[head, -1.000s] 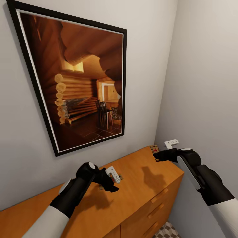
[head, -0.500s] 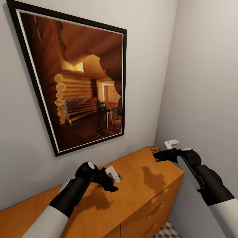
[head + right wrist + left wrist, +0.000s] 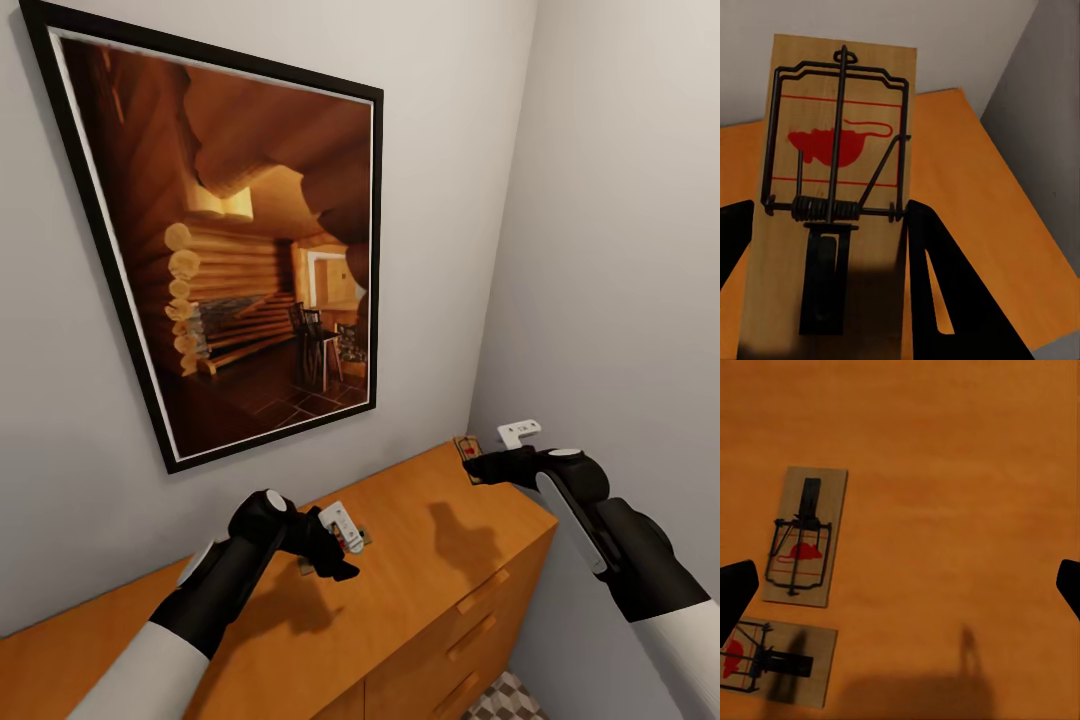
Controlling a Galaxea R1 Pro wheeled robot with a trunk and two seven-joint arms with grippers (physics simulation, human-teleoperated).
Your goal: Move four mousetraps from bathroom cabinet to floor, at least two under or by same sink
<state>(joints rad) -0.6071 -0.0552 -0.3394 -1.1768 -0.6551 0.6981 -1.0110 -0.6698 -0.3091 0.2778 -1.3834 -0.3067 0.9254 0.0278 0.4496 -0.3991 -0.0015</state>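
We see gray walls (image 3: 600,200) that meet in a corner. A big picture (image 3: 240,260) in a black frame hangs on the wall in front of us. It shows a log cabin room.

Under the picture stands the cabinet (image 3: 420,580). It is orange-brown wood with a flat top, and its drawers have wooden bar handles. At the bottom edge of the head view we see a little bit of the bathroom floor (image 3: 505,700) with its cube pattern.

Our right arm reaches toward the far corner of the cabinet top. The right pincer (image 3: 478,462) is clamped on a mousetrap (image 3: 836,202). In the right wrist view this tan board stands up between the dark fingers, with its red mark and black wire facing us, and the cabinet top is behind it.

Our left arm is over the middle of the cabinet top. The left pincer (image 3: 340,545) has its fingers wide apart and holds nothing. In the left wrist view two more mousetraps (image 3: 802,536) lie flat on the wood, close to each other. One lies by one dark finger, and the other (image 3: 776,660) is just beside it.
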